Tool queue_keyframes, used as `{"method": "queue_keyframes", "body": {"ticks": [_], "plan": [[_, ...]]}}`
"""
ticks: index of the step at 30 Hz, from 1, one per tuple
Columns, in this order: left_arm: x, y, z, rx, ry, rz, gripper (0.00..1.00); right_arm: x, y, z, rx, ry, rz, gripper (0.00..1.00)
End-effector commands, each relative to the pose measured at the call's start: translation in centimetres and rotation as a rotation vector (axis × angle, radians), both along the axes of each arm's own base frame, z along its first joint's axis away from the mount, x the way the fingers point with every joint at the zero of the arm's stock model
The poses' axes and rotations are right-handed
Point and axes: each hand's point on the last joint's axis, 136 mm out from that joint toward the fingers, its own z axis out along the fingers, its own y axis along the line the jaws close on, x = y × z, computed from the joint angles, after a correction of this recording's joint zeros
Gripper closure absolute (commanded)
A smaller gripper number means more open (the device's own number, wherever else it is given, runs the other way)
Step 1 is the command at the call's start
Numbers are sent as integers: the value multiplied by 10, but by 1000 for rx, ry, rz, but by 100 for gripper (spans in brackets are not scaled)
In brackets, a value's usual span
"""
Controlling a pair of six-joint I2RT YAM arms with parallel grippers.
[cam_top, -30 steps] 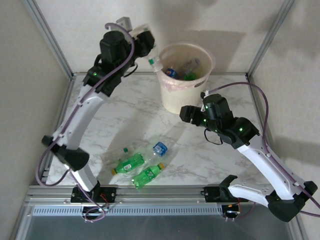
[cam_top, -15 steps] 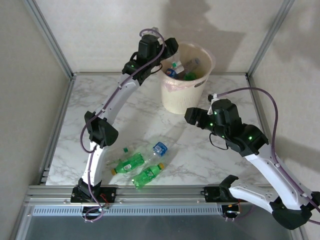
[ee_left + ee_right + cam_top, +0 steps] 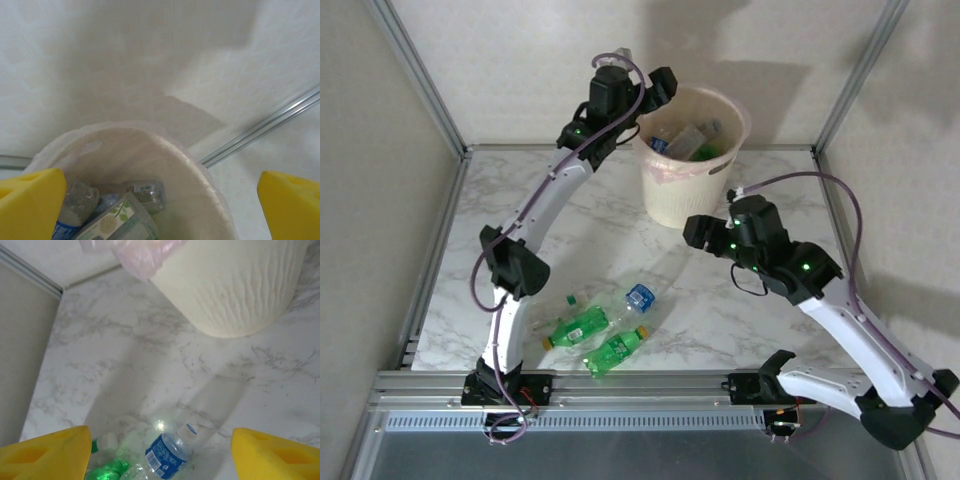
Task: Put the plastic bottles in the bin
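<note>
**Bin**: matt cream plastic with a finely ribbed wall. Over the bin's rim, liner: thin, translucent pinkish film, crinkled. Beneath the bin, table: smooth, white marble-patterned top with a faint sheen. In front of the bin, bottles: glossy clear and green plastic with shiny printed labels. Behind the bin, frame rail: brushed metal. Facing the bin, finger pads: matt yellow.

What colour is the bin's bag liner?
Translucent pinkish; the liner shows best in the right wrist view.

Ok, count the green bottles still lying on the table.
2. The left green bottle lies near the table's front edge; the right green bottle lies beside it, nearer that edge still. The clear bottles next to them could hide another.
</note>
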Motion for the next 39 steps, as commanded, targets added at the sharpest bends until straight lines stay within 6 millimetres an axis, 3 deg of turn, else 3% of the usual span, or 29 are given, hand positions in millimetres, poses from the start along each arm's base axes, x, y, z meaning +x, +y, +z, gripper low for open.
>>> {"method": "queue_keyframes", "body": {"ticks": [1, 4, 7, 13, 16, 19, 25, 34, 39], "plan": [[-52, 39, 83, -11, -159, 54, 0, -7, 17, -20, -32, 60, 67, 26], [-83, 65, 92, 21, -183, 90, 0, -16, 33, -47, -25, 126, 113, 26], [-109, 87, 73, 56, -170, 124, 0, -27, 49, -78, -23, 197, 160, 26], [-141, 116, 7, 131, -55, 159, 0, -73, 88, -127, 10, 326, 349, 23], [-152, 129, -21, 149, 10, 171, 1, -93, 94, -148, -45, 391, 400, 21], [-159, 138, -51, 182, 71, 175, 0, -100, 91, -169, -93, 447, 385, 20], [-163, 153, -94, 197, 188, 189, 1, -113, 99, -183, -103, 497, 387, 19], [-162, 156, -120, 202, 238, 162, 3, -176, 127, -196, -183, 574, 603, 18], [-165, 152, -131, 203, 258, 137, 4, -195, 145, -205, -163, 624, 658, 17]]}}
